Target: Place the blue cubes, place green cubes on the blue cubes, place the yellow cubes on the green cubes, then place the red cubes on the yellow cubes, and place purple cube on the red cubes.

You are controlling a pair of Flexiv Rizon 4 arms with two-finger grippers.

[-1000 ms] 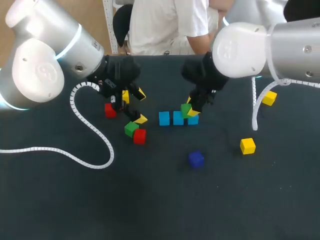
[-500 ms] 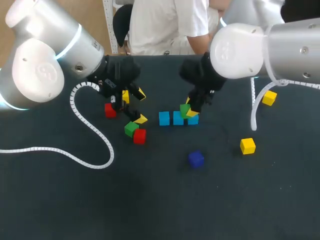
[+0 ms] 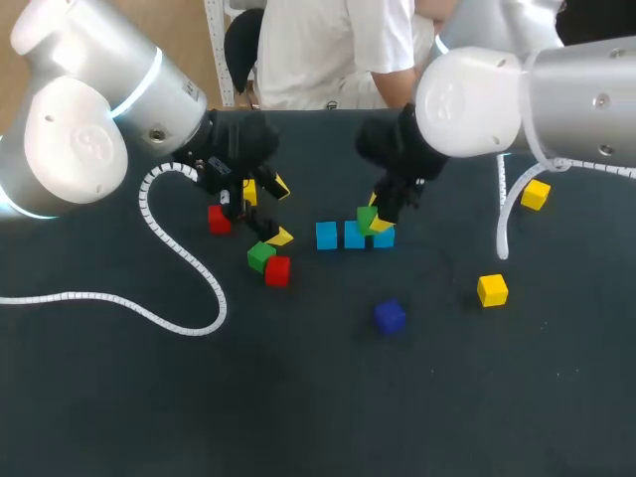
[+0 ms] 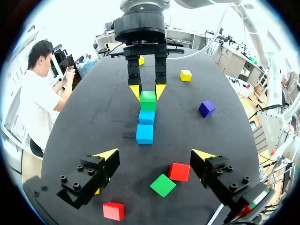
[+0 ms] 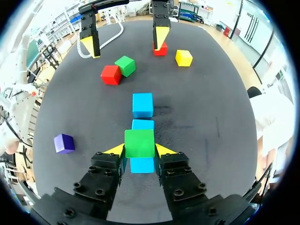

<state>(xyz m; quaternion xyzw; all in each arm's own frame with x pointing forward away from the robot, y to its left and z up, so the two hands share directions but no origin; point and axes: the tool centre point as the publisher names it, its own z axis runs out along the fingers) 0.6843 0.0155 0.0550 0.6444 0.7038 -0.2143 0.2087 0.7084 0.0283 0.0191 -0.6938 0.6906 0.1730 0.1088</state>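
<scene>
The right claw [image 5: 139, 151] pinched a green cube [image 5: 139, 143] between its yellow tips, one tip on each side face; that cube sat over the row of three blue cubes [image 5: 142, 104], covering the seam between the middle one and the one nearest the claw; whether it rested on them could not be told. The left claw [image 4: 154, 154] hung spread wide, gripping nothing; under the gap between its fingers lay a second green cube [image 4: 163, 185], turned off square, just beside a red cube [image 4: 179, 171]; the other red cube [image 4: 114, 211] lay apart, out past one finger. On the dark bench [image 3: 318, 397] the purple cube [image 3: 390, 316] lay alone, well clear of both claws; one yellow cube [image 3: 492, 289] lay beyond it on the right arm's side, and a further yellow cube [image 3: 536, 195] lay near that arm's cable.
</scene>
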